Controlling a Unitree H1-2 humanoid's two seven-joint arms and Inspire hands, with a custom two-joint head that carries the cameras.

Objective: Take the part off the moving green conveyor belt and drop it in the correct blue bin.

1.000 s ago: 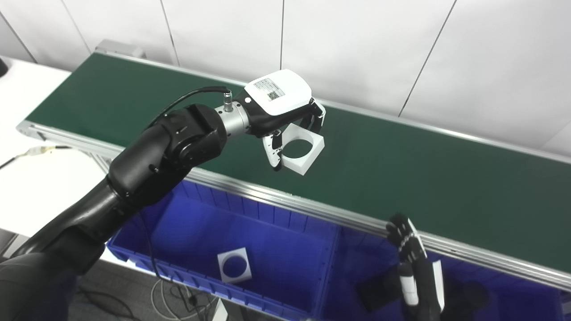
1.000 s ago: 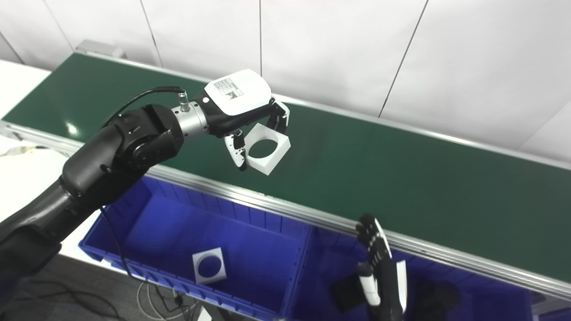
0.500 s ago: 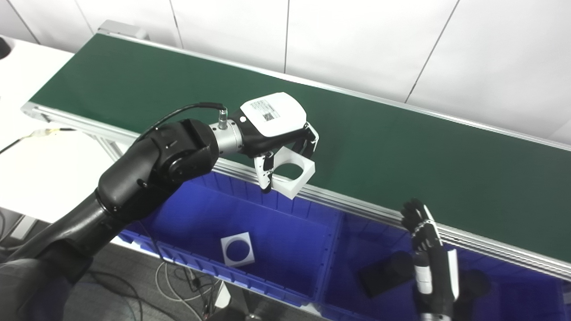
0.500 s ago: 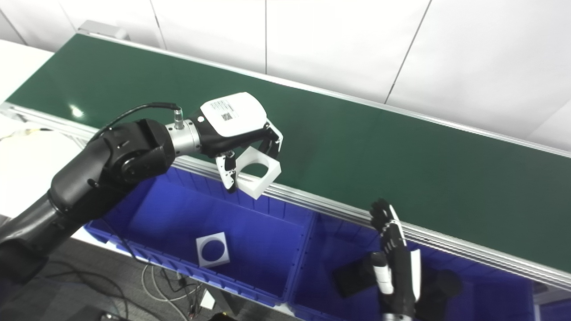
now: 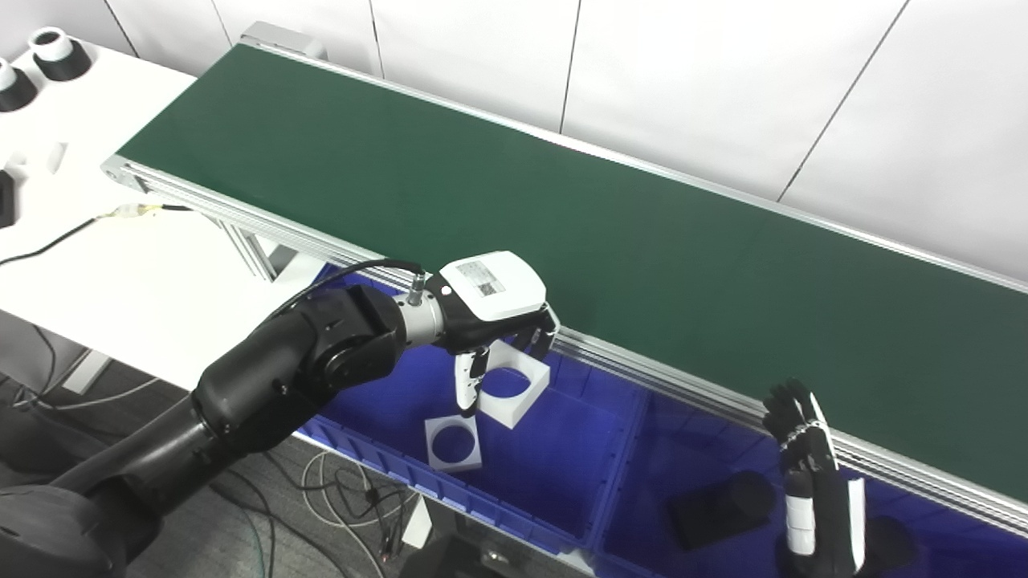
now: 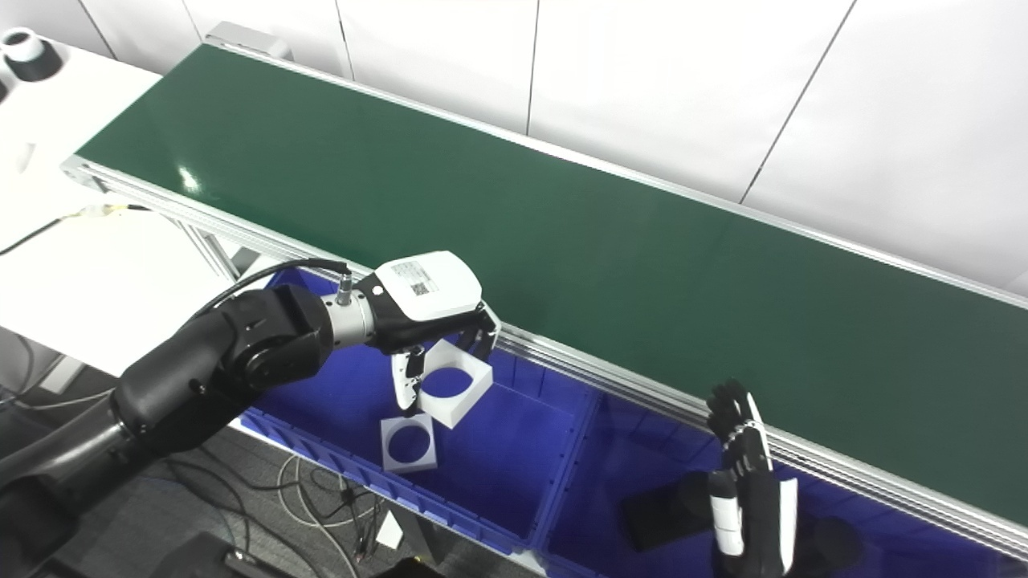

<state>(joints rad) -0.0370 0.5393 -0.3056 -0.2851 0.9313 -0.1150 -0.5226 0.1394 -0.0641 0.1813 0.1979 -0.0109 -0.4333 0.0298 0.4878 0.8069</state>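
My left hand (image 5: 498, 321) is shut on a white square part with a round hole (image 5: 510, 393), holding it above the left blue bin (image 5: 562, 474), just in front of the conveyor's near rail. A second white square part with a hole (image 5: 452, 442) lies on that bin's floor, below and left of the held one. The green conveyor belt (image 5: 562, 209) carries nothing in view. My right hand (image 5: 811, 490) stays low at the bottom right over the right blue bin (image 6: 642, 474), fingers straight and apart, holding nothing.
Black parts (image 5: 723, 506) lie in the right bin. A white table (image 5: 96, 257) stands to the left, with black-and-white cylinders (image 5: 55, 52) at its far corner and a cable (image 5: 56, 237) across it. Loose cables lie on the floor under the bins.
My left hand has carried the white square part off the belt, over the near rail and down above the left bin. The camera has also shifted. The right hand has kept still.
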